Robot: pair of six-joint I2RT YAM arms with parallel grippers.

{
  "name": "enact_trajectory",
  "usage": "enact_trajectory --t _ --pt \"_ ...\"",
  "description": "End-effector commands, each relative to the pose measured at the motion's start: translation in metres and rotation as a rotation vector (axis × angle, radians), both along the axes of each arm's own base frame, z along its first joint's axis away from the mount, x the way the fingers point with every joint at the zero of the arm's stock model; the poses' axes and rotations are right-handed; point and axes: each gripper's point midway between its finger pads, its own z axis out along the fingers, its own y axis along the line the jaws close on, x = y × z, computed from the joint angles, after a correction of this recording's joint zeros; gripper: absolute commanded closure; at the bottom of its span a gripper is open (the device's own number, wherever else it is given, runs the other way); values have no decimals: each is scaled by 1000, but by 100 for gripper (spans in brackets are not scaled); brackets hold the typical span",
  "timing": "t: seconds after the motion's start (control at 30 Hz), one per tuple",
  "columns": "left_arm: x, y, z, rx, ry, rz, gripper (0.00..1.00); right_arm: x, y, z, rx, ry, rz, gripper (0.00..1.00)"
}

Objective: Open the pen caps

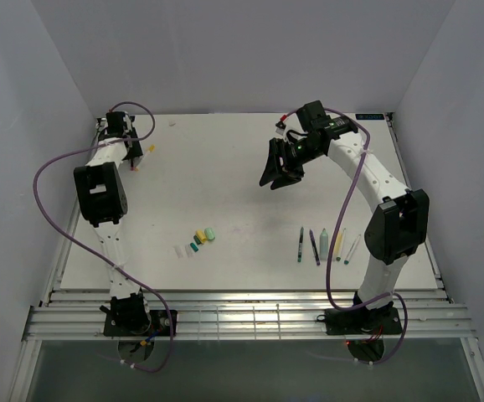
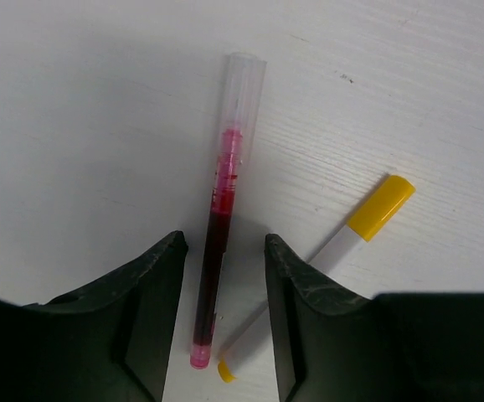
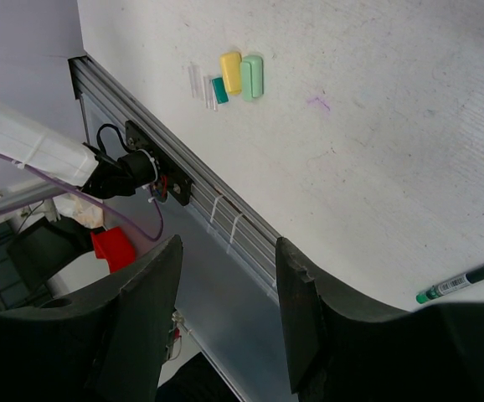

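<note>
My left gripper [image 2: 225, 244] is open at the table's far left [image 1: 133, 159], its jaws either side of a red pen [image 2: 218, 243] lying on the table with a clear cap [image 2: 244, 88] on it. A white pen with a yellow cap [image 2: 380, 207] lies just to its right. My right gripper [image 1: 277, 177] is open and empty, held above the table's middle right [image 3: 225, 251]. Loose caps lie together near the front: yellow [image 1: 199, 237], light green [image 1: 210, 234] and teal [image 1: 195, 245]; they also show in the right wrist view [image 3: 240, 75].
A row of pens and marker barrels [image 1: 324, 243] lies at the front right; one teal pen [image 3: 464, 280] shows in the right wrist view. A metal rail [image 1: 242, 311] runs along the white table's [image 1: 225, 167] near edge. Purple cables [image 1: 58, 163] loop off both arms.
</note>
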Motion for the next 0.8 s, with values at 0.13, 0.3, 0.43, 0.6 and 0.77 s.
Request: enact_trajectory --t 0.13,0.3,0.43,0.6,0.77 --pt "-30 -2 -18 -17 100 30 69 -3 -1 12 30 -22 12 45" --pt "-46 6 -30 -32 140 114 94 -6 -2 11 28 -20 14 45" --pt "-39 9 -3 -51 77 163 100 -6 -3 12 26 -29 15 45" --pt "-26 9 75 -84 -97 222 100 -4 -7 15 11 -65 8 45" --pt "-44 -22 155 -283 -255 260 100 -16 -7 28 54 -70 12 44"
